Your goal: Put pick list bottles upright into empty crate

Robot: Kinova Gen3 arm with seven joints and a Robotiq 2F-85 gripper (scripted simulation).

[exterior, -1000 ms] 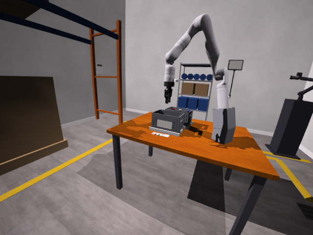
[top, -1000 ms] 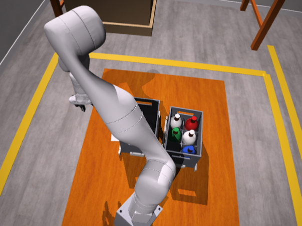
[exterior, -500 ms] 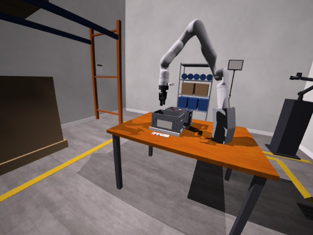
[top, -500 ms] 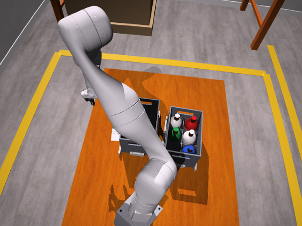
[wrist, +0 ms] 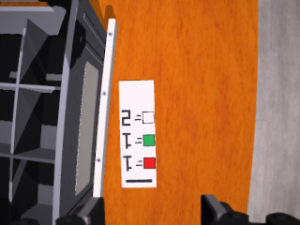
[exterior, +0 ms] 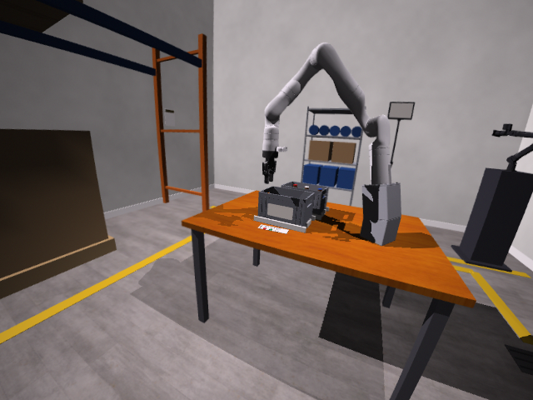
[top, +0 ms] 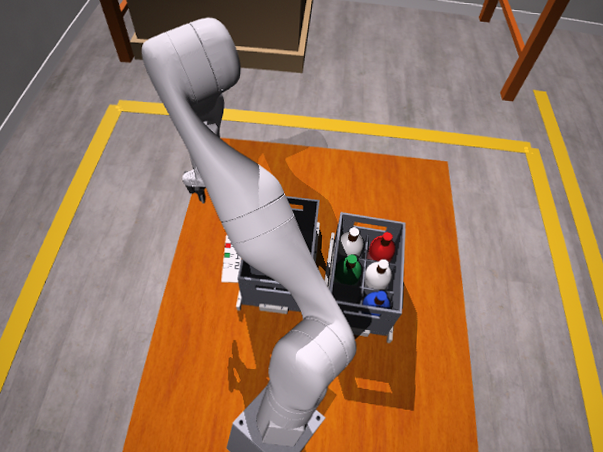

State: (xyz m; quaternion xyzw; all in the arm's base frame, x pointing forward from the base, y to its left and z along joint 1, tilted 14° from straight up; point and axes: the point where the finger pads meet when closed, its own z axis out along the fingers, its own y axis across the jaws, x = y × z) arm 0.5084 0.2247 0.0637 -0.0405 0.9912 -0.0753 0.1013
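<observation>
The white paper pick list lies flat on the orange wooden bench, just beside the empty dark grey crate; read from its black bar it shows one red, one green, two white. The second grey crate alongside holds five bottles: two white, one red, one green, one blue. The black fingers hang parted above the list, grasping nothing. Around the bench: grey plank floor, yellow floor tape, an orange ladder frame.

Orange ladder frame, shelf rack with blue drums, dark pedestal.
</observation>
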